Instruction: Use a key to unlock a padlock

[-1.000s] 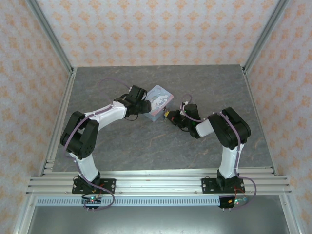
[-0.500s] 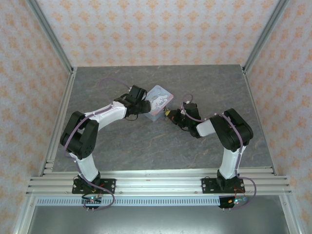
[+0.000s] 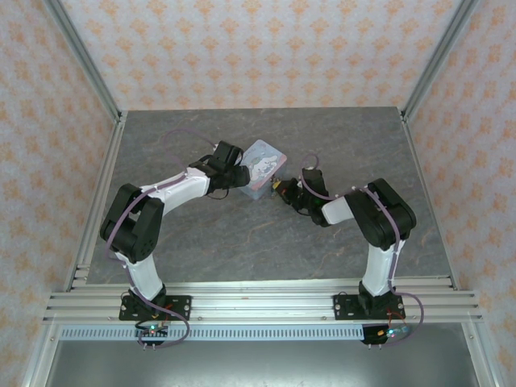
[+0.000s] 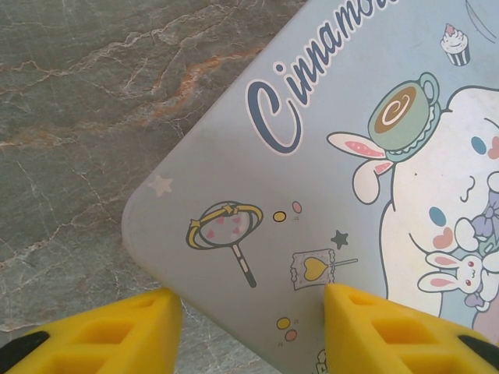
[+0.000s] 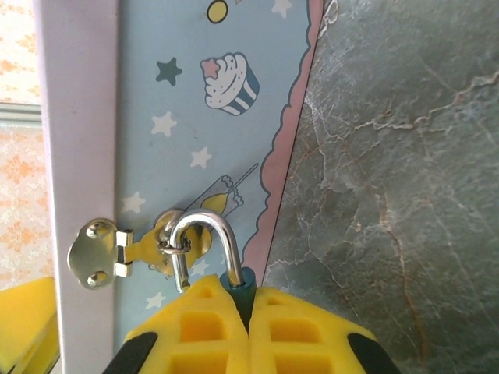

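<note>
The right claw [image 5: 248, 300] is squeezed shut on the padlock [image 5: 204, 218]. The two yellow fingers [image 5: 195, 327] press together, and a bit of the lock's blue body peeks out between them. The silver loop of the padlock sticks out just past the fingertips. It hooks through a small metal clasp [image 5: 92, 259] on the side of the tin [image 5: 179, 117]. The tin's side, with stars and a cupcake on it, is right ahead of this claw and to its left. To its right is the bare grey table [image 5: 390, 156].

The left claw [image 4: 251, 300] is about half open. A corner of the tin [image 4: 327, 179] lies between its fingers [image 4: 101, 335], with the bunny picture on the lid ahead and to the right. I cannot tell if the fingers touch the tin. The table [image 4: 78, 93] is ahead and to the left.

From above, the tin [image 3: 262, 165] sits between the left claw [image 3: 236, 176] and the right claw [image 3: 286, 192], which come at it from opposite sides. The padlock is too small to make out well from there. The right wrist camera shows the loop and clasp up close. The left wrist camera shows the lid.
</note>
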Robot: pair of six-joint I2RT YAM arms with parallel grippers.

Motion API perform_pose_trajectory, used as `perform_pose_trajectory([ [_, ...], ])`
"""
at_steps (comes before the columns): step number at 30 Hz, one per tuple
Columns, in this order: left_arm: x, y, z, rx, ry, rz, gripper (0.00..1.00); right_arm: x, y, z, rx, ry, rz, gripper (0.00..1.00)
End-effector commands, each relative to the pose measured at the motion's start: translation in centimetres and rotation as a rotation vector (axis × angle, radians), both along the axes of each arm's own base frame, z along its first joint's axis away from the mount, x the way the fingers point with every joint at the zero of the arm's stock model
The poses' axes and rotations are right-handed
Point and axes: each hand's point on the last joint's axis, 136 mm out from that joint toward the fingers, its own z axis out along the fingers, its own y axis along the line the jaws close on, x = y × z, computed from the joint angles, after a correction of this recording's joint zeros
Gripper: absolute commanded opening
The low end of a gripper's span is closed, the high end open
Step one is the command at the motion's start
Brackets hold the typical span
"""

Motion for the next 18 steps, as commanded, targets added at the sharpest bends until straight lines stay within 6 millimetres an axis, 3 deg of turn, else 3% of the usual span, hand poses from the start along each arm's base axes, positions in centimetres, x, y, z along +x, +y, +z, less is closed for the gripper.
perform_pose_trajectory([
  [1, -8.6, 6.1, -9.9, 0.289, 0.405, -0.002, 0.48, 2.2, -3.4, -1.8, -0.049, 0.032, -0.206, 0.00],
  [11, -8.7, 6.2, -10.2, 0.291, 0.411, 0.004, 0.48, 3.9, -3.7, -0.9, -0.007, 0.016, -0.307, 0.00],
  [18, -8.7, 6.2, -10.4, 0.293, 0.421, 0.003, 0.48, 5.2, -4.8, 0.2, -0.117, -0.011, -0.343, 0.00],
])
